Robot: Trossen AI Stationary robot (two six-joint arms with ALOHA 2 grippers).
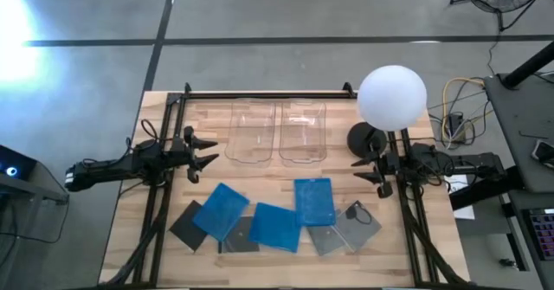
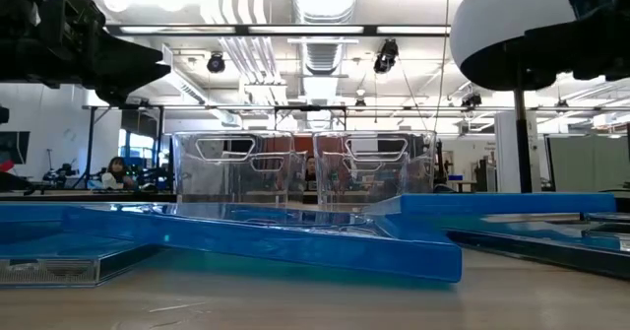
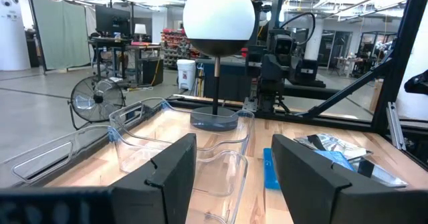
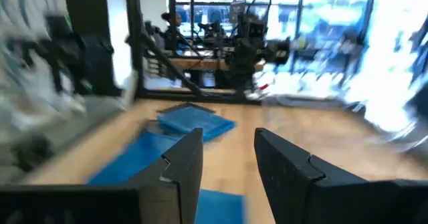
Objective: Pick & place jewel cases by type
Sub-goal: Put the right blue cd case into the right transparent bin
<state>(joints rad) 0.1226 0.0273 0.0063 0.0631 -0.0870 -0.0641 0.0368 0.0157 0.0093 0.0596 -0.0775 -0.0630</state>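
Overhead, 7 jewel cases (image 1: 275,216), blue and dark grey, lie overlapping at the tabletop's (image 1: 286,264) 6 o'clock edge, with 2 clear bins (image 1: 277,132) at 12. Left jaws (image 1: 205,151) at 9 o'clock and right jaws (image 1: 361,170) at 3 both stand apart, empty. Likely light, stiff, slick and brittle, each case is best pinched across an exposed edge.
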